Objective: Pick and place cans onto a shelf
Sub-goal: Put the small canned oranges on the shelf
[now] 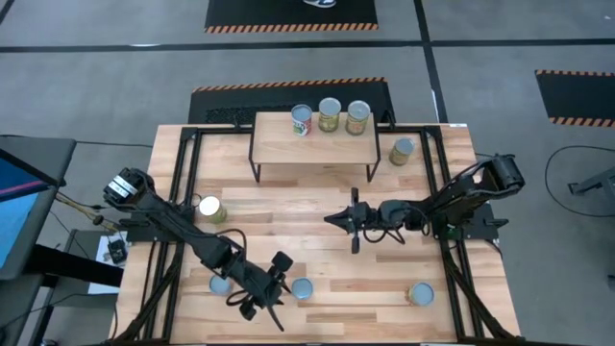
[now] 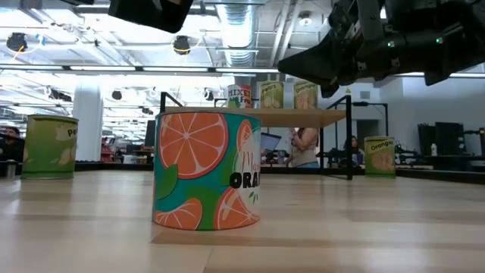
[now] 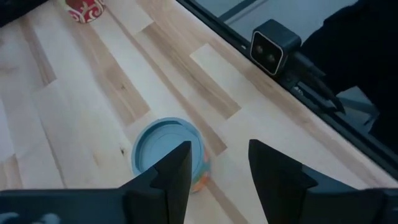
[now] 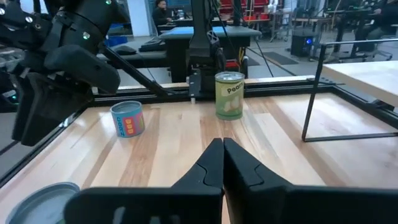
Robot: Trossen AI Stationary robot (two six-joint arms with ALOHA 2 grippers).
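The shelf (image 1: 312, 146) stands at the table's far middle with three cans (image 1: 330, 115) on its top; it also shows in the low view (image 2: 258, 114). Loose cans stand on the table: an orange-labelled one (image 1: 302, 288) near the front edge, close in the low view (image 2: 206, 171), a green pears can (image 1: 211, 209), and others (image 1: 220, 284) (image 1: 420, 293) (image 1: 403, 151). My left gripper (image 1: 283, 288) is open and hovers above and just left of the orange can (image 3: 168, 152). My right gripper (image 1: 332, 219) is shut and empty above the table's middle.
A small camera (image 3: 273, 50) sits on the black frame at the table's front edge, close to the left gripper. The shelf's thin black legs (image 4: 317, 81) stand to the far side of the right gripper. Bare planks lie between the shelf and the right gripper.
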